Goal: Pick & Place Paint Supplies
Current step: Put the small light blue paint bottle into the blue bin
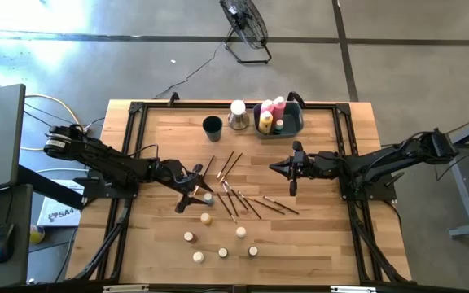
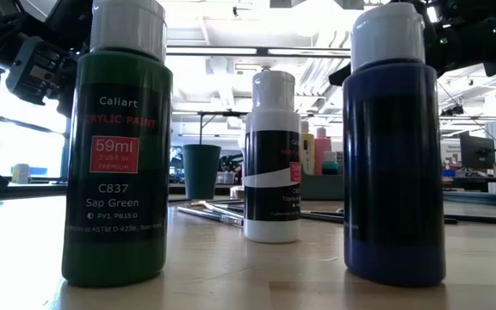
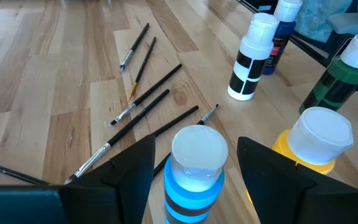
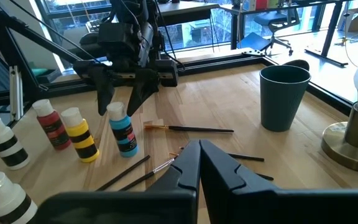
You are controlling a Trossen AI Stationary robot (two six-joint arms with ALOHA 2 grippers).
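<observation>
Now | left gripper [image 1: 203, 192]: fingers apart, straddling blue paint bottle [image 3: 194, 171], not clamped | right gripper [image 1: 292, 172]: fingers together, empty, above brushes [image 1: 243, 199]

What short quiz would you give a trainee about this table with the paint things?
1. True or false: the right gripper is open.
2. Which bottle stands between the spread fingers of the left gripper? A red, B blue, C yellow.
3. Fill in: the dark cup stands ____ (upright or tipped over).

Key:
1. False, it is shut and holds nothing.
2. B, the blue bottle.
3. Upright.
</observation>
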